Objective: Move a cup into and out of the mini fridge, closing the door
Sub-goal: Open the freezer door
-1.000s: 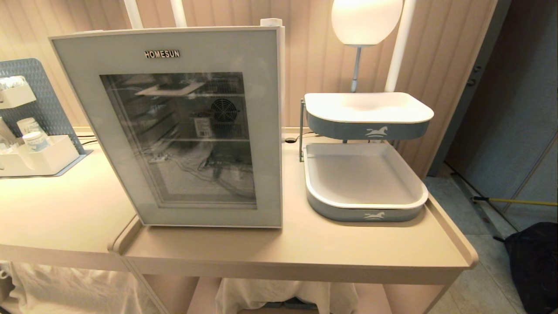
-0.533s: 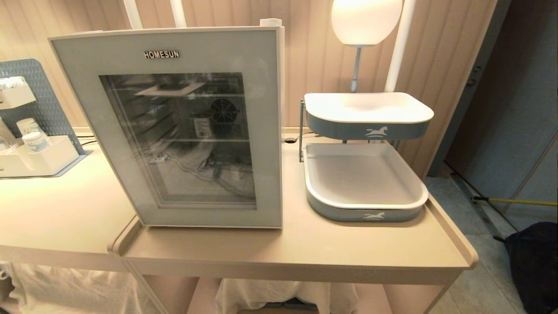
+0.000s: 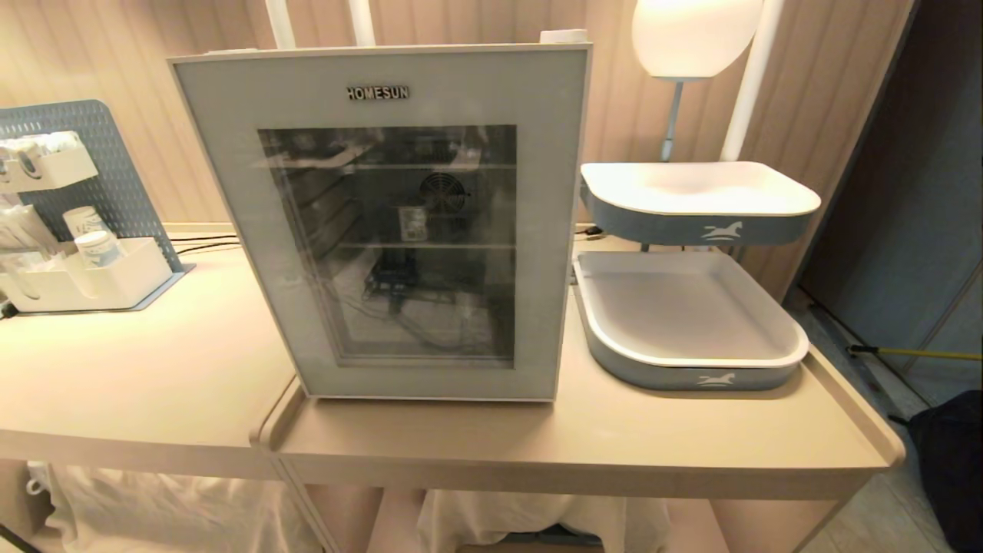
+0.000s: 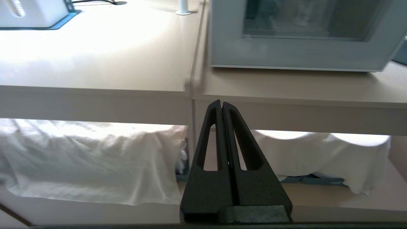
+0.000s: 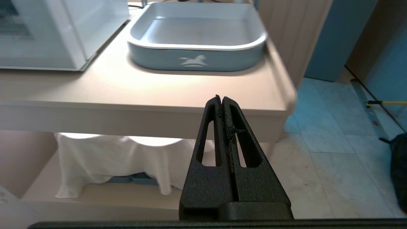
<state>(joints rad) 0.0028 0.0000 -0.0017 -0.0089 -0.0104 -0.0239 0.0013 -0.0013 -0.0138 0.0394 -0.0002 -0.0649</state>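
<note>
The mini fridge (image 3: 399,223) stands upright on the beige table (image 3: 584,438). Its pale grey door (image 3: 230,200) with the dark window is shut; wire shelves show through the glass. Two small white cups (image 3: 98,247) sit in an organizer at the far left. Neither arm shows in the head view. My left gripper (image 4: 221,103) is shut and empty, hanging below the table's front edge in front of the fridge door (image 4: 299,57). My right gripper (image 5: 221,98) is shut and empty too, below the table edge near the lower tray (image 5: 194,60).
A two-tier grey-blue tray stand (image 3: 691,378) fills the table right of the fridge, with a lamp (image 3: 691,34) behind it. A pegboard organizer (image 3: 100,288) stands far left. White cloth (image 4: 79,159) hangs under the table. A black bag (image 3: 952,461) lies on the floor at the right.
The whole head picture has shifted rightward, so the camera has moved. The fridge, trays and cups keep their places on the table.
</note>
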